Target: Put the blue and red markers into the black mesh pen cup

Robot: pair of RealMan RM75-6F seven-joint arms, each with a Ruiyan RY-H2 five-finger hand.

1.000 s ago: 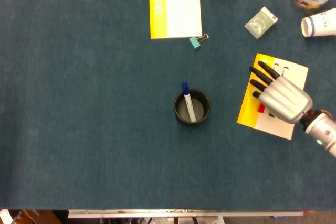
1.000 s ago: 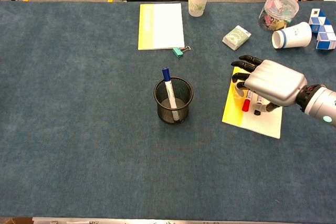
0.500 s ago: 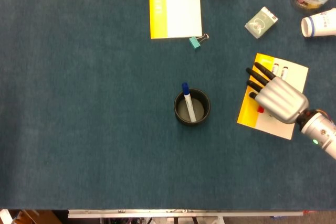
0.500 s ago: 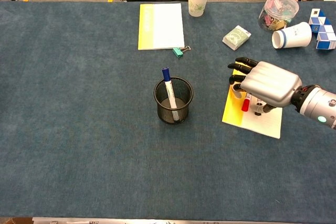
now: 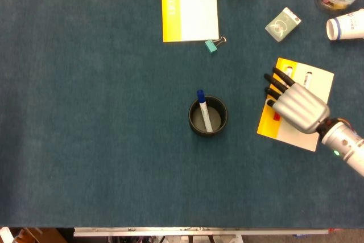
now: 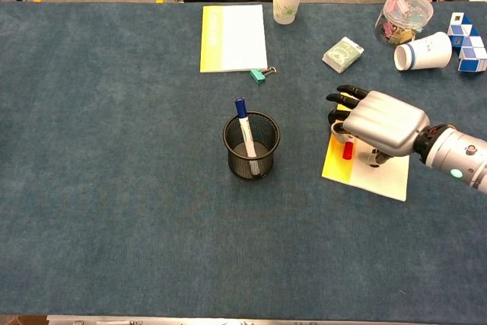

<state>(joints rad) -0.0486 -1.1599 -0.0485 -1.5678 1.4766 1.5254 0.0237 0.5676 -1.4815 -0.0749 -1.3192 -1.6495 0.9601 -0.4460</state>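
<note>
1. Chest view shows our right hand [image 6: 378,125] over the yellow-and-white booklet [image 6: 335,164], having slid toward the cup [image 6: 251,144] over the last second.
2. We see the red marker [image 6: 348,150] beneath the palm; it has moved along with the hand, but the hand is still open, so we judge it not yet held.
3. Blue marker [image 5: 202,110] already stands in the cup, well apart from the hand.
4. We reckon the grasp is still to be made, with the carry to the cup yet to start.
5. Our left hand is out of both views.
</note>
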